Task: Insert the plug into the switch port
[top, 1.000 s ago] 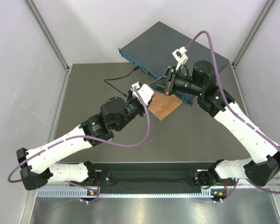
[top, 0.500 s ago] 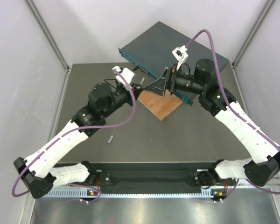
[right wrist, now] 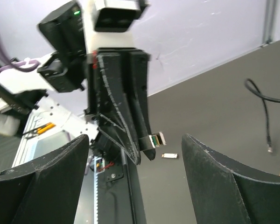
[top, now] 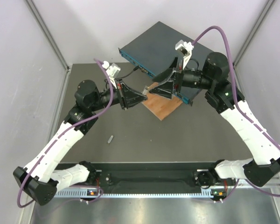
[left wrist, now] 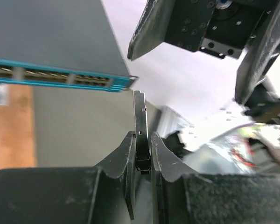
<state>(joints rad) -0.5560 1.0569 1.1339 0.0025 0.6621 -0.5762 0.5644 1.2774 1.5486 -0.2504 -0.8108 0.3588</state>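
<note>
The plug (left wrist: 140, 122) is a thin black module pinched upright between my left gripper's (left wrist: 141, 135) fingers. The right wrist view shows its light end (right wrist: 155, 139) sticking out of those fingers. My left gripper (top: 139, 96) is shut on it and hangs above the table, pointing right. My right gripper (top: 152, 85) faces it from close by, open, its fingers (right wrist: 226, 186) spread either side with nothing between them. The switch (top: 163, 44) is a dark blue-grey box at the back. Its teal face of sockets (left wrist: 60, 79) is beyond and right of the plug.
A brown wooden board (top: 164, 106) lies in front of the switch, under both grippers. A black cable (top: 123, 75) runs across the table from the switch's face. A small loose metal piece (top: 110, 138) lies on the dark table (top: 186, 140). White walls close both sides.
My right gripper has opened and let go of the plug. My left gripper has shut on it and lifted away from the board, now level with the right gripper.
</note>
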